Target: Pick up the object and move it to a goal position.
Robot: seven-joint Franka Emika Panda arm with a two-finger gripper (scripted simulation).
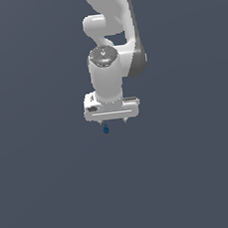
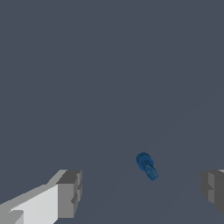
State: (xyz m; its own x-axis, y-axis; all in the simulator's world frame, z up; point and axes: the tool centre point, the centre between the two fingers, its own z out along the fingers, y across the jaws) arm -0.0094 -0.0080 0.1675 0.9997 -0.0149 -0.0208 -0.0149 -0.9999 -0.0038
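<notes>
The object (image 1: 106,130) is a tiny dark-blue blob on the grey floor, just below the white gripper (image 1: 114,122) in the exterior view and toward that view's left side of it. In the wrist view the object (image 2: 147,166) is a small blue piece with a round head and a short stem. It lies between the two grey fingertips (image 2: 70,192), nearer the other one, and apart from both. The gripper (image 2: 142,192) is open and empty.
The white arm (image 1: 107,31) rises above the gripper in the exterior view. The plain grey floor (image 1: 53,183) surrounds it with nothing else on it in view.
</notes>
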